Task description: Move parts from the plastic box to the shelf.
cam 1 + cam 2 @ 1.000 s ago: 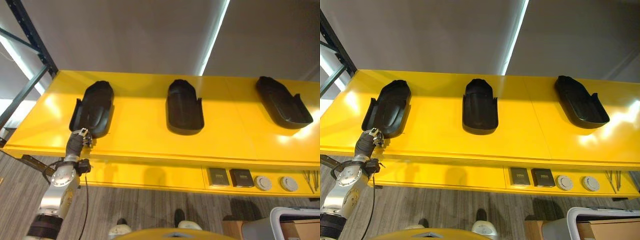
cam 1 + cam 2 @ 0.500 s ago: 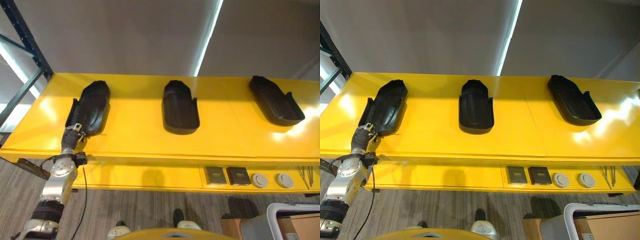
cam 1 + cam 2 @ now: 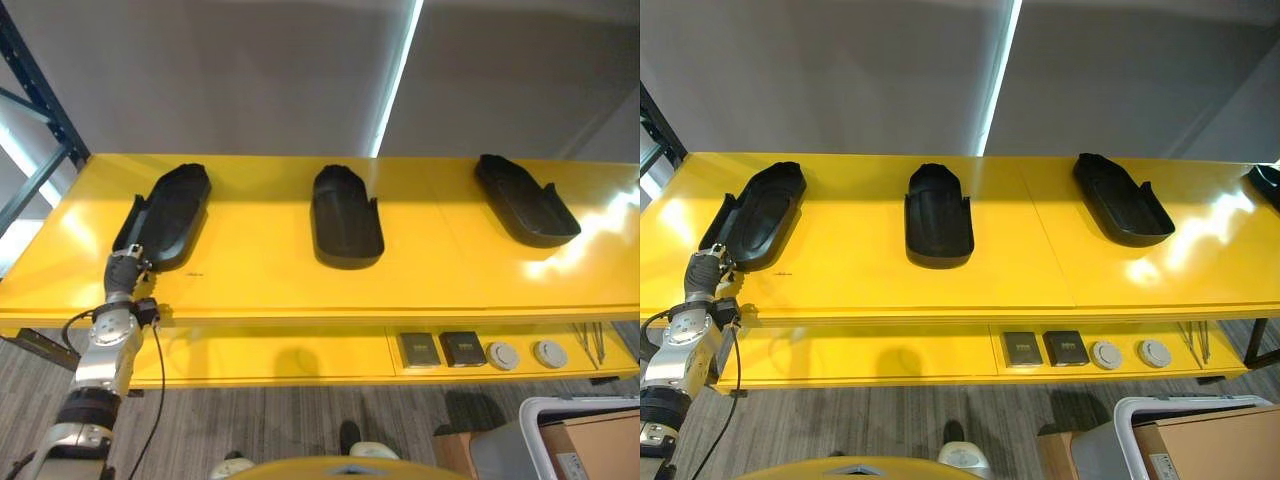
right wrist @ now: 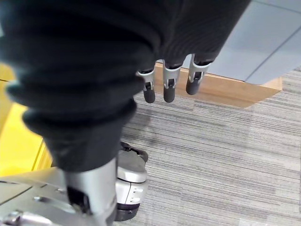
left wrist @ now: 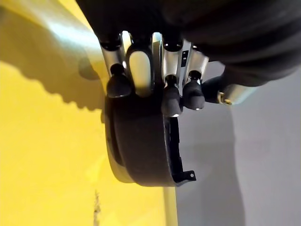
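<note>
Three black moulded parts lie on the yellow shelf (image 3: 270,275): a left part (image 3: 165,215), a middle part (image 3: 345,215) and a right part (image 3: 525,200). The tip of another black part (image 3: 1266,185) shows at the far right edge. My left hand (image 3: 122,270) is at the near end of the left part, by the shelf's front edge. In the left wrist view its fingers (image 5: 171,96) are closed on the rim of that part (image 5: 141,150). My right hand (image 4: 167,87) hangs open over the carpet, holding nothing.
A grey plastic box (image 3: 520,445) with a white rim stands on the floor at lower right, a cardboard box (image 3: 600,440) in it. The lower shelf holds two dark square pieces (image 3: 440,348), two white discs (image 3: 525,354) and some thin metal tools (image 3: 590,340). A dark rack post (image 3: 40,100) rises at left.
The whole picture has swung to the right, bringing more of the plastic box into sight. My left hand stays at the near end of the left part, slightly further in from the shelf's edge.
</note>
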Controlling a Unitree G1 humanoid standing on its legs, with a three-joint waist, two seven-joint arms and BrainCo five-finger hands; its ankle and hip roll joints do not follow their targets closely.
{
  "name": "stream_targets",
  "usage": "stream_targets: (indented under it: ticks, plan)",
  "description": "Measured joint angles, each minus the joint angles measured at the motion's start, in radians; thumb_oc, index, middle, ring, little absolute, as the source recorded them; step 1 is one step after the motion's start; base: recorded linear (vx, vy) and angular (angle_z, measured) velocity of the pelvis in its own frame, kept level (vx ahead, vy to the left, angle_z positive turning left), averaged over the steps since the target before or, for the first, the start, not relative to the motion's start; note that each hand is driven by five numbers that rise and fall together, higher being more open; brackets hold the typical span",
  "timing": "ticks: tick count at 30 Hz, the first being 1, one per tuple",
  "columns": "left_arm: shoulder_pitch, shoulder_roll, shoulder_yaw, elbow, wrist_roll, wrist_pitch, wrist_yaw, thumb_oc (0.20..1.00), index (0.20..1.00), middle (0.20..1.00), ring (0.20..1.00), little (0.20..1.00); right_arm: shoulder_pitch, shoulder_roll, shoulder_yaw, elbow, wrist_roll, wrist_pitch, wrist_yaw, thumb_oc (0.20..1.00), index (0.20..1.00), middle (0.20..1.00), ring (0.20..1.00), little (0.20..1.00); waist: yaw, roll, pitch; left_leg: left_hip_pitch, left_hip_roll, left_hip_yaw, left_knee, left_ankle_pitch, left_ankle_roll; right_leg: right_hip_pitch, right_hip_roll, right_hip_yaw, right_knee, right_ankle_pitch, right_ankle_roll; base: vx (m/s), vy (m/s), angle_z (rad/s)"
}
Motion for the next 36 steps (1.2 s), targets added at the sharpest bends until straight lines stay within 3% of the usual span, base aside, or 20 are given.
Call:
stream_targets:
  ticks: [4, 7, 8, 9, 11, 12, 13, 22, 25, 28, 29, 32, 35, 36]
  plan:
    - [0.003, 0.000, 0.000, -0.014, 0.000, -0.001, -0.028, 0.200, 0.200, 0.200, 0.200, 0.200, 0.000, 0.000, -0.001, 0.001, 0.000, -0.001, 0.000, 1.000, 1.000, 1.000, 1.000, 1.000, 0.005, 0.000, 0.000, 0.004, 0.001, 0.002, 0.000, 0.000, 0.000, 0.003, -0.002, 0.000, 0.000, 0.000, 0.000, 0.00, 0.000, 0.00]
    - [0.045, 0.000, -0.001, -0.121, 0.000, 0.003, -0.069, 0.228, 0.228, 0.228, 0.228, 0.228, 0.000, 0.001, -0.001, 0.001, 0.000, -0.002, 0.000, 1.000, 1.000, 1.000, 1.000, 1.000, 0.011, 0.000, 0.000, 0.003, 0.002, 0.001, 0.000, 0.000, 0.000, 0.003, -0.003, 0.000, 0.000, 0.000, -0.001, 0.00, 0.000, 0.00]
    - [0.064, -0.001, -0.001, -0.191, 0.000, 0.006, -0.095, 0.589, 0.589, 0.589, 0.589, 0.589, -0.001, 0.001, -0.002, 0.000, 0.000, -0.002, 0.000, 1.000, 1.000, 1.000, 1.000, 1.000, 0.018, 0.000, 0.000, 0.003, 0.003, 0.000, 0.000, 0.000, 0.000, 0.004, -0.003, -0.001, 0.000, -0.001, -0.002, 0.00, 0.000, 0.00]
    - [0.076, 0.000, -0.001, -0.236, 0.000, 0.007, -0.110, 0.699, 0.699, 0.699, 0.699, 0.699, -0.001, 0.001, -0.002, 0.000, 0.000, -0.001, 0.000, 1.000, 1.000, 1.000, 1.000, 1.000, 0.021, 0.001, 0.000, 0.003, 0.003, -0.001, 0.000, 0.000, 0.000, 0.004, -0.002, -0.001, 0.000, -0.001, -0.002, -0.03, -0.016, 0.03]
    - [0.085, -0.001, -0.001, -0.296, 0.005, 0.009, -0.148, 0.834, 0.834, 0.834, 0.834, 0.834, -0.003, 0.001, -0.003, 0.000, 0.000, -0.001, 0.000, 1.000, 1.000, 1.000, 1.000, 1.000, 0.031, 0.004, -0.001, 0.003, 0.004, -0.005, 0.000, 0.000, 0.000, 0.005, -0.002, -0.003, -0.001, -0.001, -0.003, -0.02, -0.007, 0.01]
    - [0.095, -0.001, 0.001, -0.336, 0.009, 0.014, -0.167, 0.953, 0.953, 0.953, 0.953, 0.953, -0.007, 0.002, -0.005, 0.001, 0.000, 0.000, -0.001, 1.000, 1.000, 1.000, 1.000, 1.000, 0.034, 0.006, -0.003, 0.003, 0.004, -0.005, 0.000, 0.000, 0.000, 0.006, -0.002, -0.003, -0.001, -0.001, -0.003, -0.03, -0.012, 0.03]
    - [0.108, -0.001, 0.001, -0.381, 0.009, 0.015, -0.190, 1.000, 1.000, 1.000, 1.000, 1.000, -0.009, 0.004, -0.009, 0.002, 0.000, 0.000, -0.001, 1.000, 1.000, 1.000, 1.000, 1.000, 0.036, 0.008, -0.004, 0.003, 0.003, -0.008, 0.000, 0.000, 0.000, 0.007, -0.002, -0.005, -0.001, -0.001, -0.003, -0.04, -0.015, 0.04]
    - [0.197, -0.006, -0.004, -0.592, -0.111, 0.073, -0.456, 1.000, 1.000, 1.000, 1.000, 1.000, -0.041, 0.007, -0.019, 0.024, -0.001, 0.009, -0.003, 1.000, 1.000, 1.000, 1.000, 1.000, 0.067, 0.062, -0.044, 0.003, 0.004, -0.016, 0.000, 0.000, 0.000, 0.015, -0.004, -0.022, -0.001, -0.006, -0.001, -0.06, -0.008, 0.05]
    - [0.250, -0.010, -0.016, -0.592, -0.249, 0.162, -0.573, 1.000, 1.000, 1.000, 1.000, 1.000, -0.056, -0.001, -0.031, 0.048, -0.001, 0.022, -0.011, 1.000, 1.000, 1.000, 1.000, 1.000, 0.082, 0.085, -0.063, -0.004, 0.003, -0.022, 0.000, 0.001, 0.000, 0.013, -0.005, -0.026, -0.001, -0.007, -0.002, -0.07, 0.005, 0.07]
    - [0.314, -0.066, -0.052, -0.586, -0.419, 0.279, -0.662, 1.000, 1.000, 1.000, 1.000, 1.000, -0.066, -0.010, -0.028, 0.048, 0.000, 0.027, -0.013, 1.000, 1.000, 1.000, 1.000, 1.000, 0.096, 0.089, -0.067, -0.009, 0.003, -0.029, 0.000, 0.002, 0.000, 0.011, -0.006, -0.028, -0.001, -0.012, -0.009, -0.07, -0.004, 0.02]
    - [0.358, -0.090, -0.103, -0.552, -0.466, 0.318, -0.719, 1.000, 1.000, 1.000, 1.000, 1.000, -0.068, -0.012, -0.019, 0.046, -0.001, 0.029, -0.013, 1.000, 1.000, 1.000, 1.000, 1.000, 0.099, 0.090, -0.075, -0.016, 0.003, -0.029, 0.000, 0.002, 0.001, 0.003, -0.006, -0.027, -0.001, -0.012, -0.009, -0.09, -0.020, 0.02]
    - [0.406, -0.091, -0.181, -0.460, -0.507, 0.316, -0.824, 1.000, 1.000, 1.000, 1.000, 1.000, -0.076, -0.014, -0.008, 0.049, 0.000, 0.038, -0.013, 1.000, 1.000, 1.000, 1.000, 1.000, 0.096, 0.090, -0.079, -0.027, 0.004, -0.034, 0.000, 0.006, 0.002, -0.005, -0.005, -0.030, -0.001, -0.011, -0.010, -0.07, -0.018, 0.03]
    - [0.466, -0.098, -0.194, -0.317, -0.540, 0.336, -1.045, 1.000, 1.000, 1.000, 1.000, 1.000, -0.085, -0.019, -0.008, 0.077, 0.004, 0.037, -0.013, 1.000, 1.000, 1.000, 1.000, 1.000, 0.103, 0.088, -0.079, -0.028, 0.005, -0.036, 0.000, 0.006, 0.002, -0.004, -0.004, -0.032, -0.001, -0.012, -0.010, -0.07, -0.009, 0.01]
    - [0.502, -0.098, -0.193, -0.190, -0.551, 0.352, -1.133, 1.000, 1.000, 1.000, 1.000, 1.000, -0.093, -0.027, -0.008, 0.078, 0.010, 0.038, -0.011, 1.000, 1.000, 1.000, 1.000, 1.000, 0.105, 0.089, -0.079, -0.029, 0.005, -0.036, -0.001, 0.005, 0.002, -0.005, -0.005, -0.032, -0.001, -0.012, -0.010, -0.04, -0.009, 0.00]
